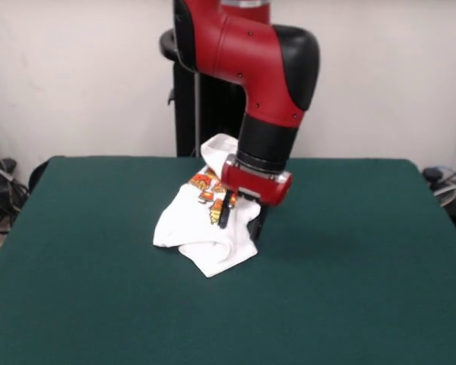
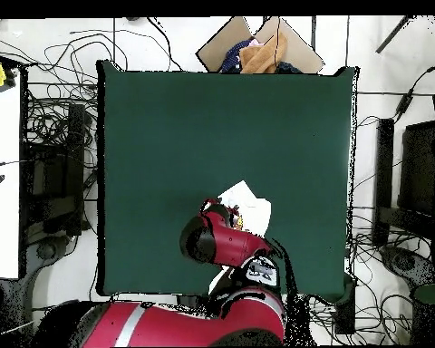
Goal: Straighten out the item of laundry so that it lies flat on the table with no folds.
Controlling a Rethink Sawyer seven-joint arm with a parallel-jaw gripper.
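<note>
The item of laundry [image 1: 184, 220] is a small white T-shirt with red, orange and yellow prints. It lies crumpled in a folded heap on the dark green table [image 1: 349, 266], a little left of centre and toward the robot's side. My gripper [image 1: 242, 220] is down on the shirt's right part. Its two black fingers [image 1: 224, 214] stand apart, with cloth bunched between them. In the overhead view only part of the shirt [image 2: 249, 205] shows on the table [image 2: 212, 127]. There the arm hides the gripper.
The red arm's elbow [image 1: 277, 68] hangs over the robot's side of the table in front of the black pedestal [image 1: 186, 114]. A cardboard box with clothes [image 2: 257, 50] sits beyond the table's edge opposite the robot. A white bench [image 2: 4, 181] and cables lie beside the table.
</note>
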